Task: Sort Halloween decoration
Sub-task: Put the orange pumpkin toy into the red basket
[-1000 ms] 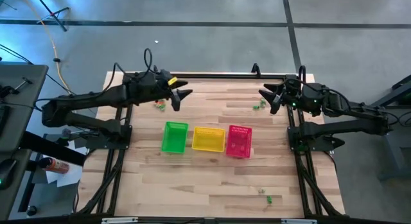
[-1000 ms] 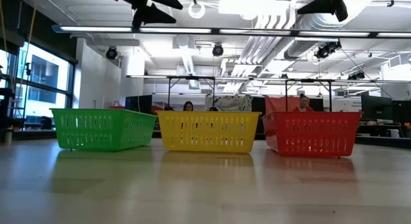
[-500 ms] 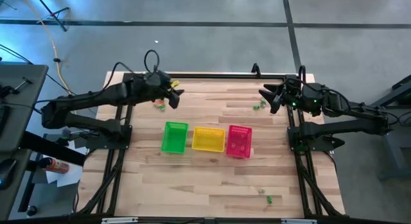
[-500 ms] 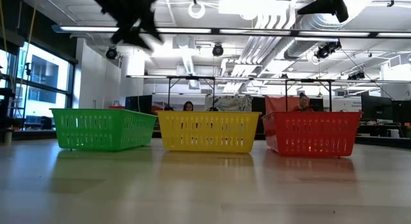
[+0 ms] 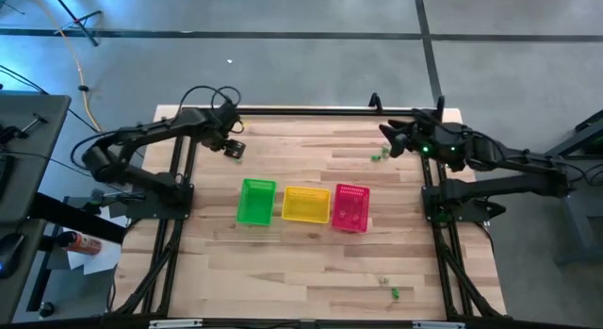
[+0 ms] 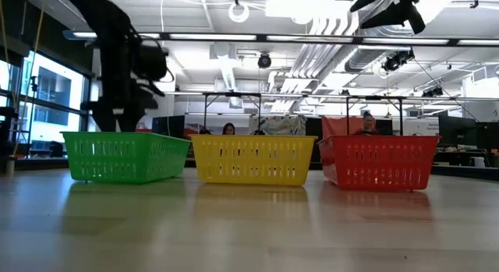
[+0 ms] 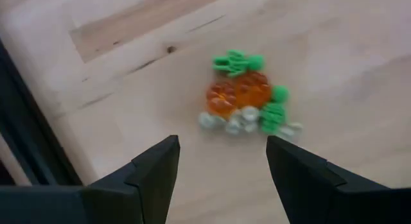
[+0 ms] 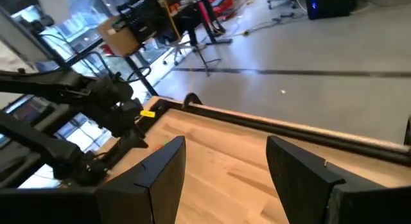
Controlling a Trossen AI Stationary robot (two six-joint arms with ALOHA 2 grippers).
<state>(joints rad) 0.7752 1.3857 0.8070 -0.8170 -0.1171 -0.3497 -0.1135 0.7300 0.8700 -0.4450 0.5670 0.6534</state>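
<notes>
A small heap of Halloween decoration (image 7: 247, 102), orange, green and pale trinkets, lies on the wooden table near its far left corner. My left gripper (image 7: 221, 166) hangs open just above it, pointing down, and shows in the high view (image 5: 232, 147) too. More trinkets (image 5: 378, 156) lie at the far right, beside my open right gripper (image 5: 389, 139), which is held up in the air (image 8: 221, 169). A few more trinkets (image 5: 391, 291) lie near the front right.
A green basket (image 5: 255, 201), a yellow basket (image 5: 304, 205) and a pink basket (image 5: 350, 207) stand in a row at mid-table. A black rail (image 5: 311, 110) runs along the far edge. Bare wood lies in front of the baskets. People sit in the room behind (image 6: 228, 129).
My left gripper has swung toward the table's left edge and come down, tipping from nearly level to pointing down over the heap of trinkets. It stays open. The trinkets and baskets have not moved.
</notes>
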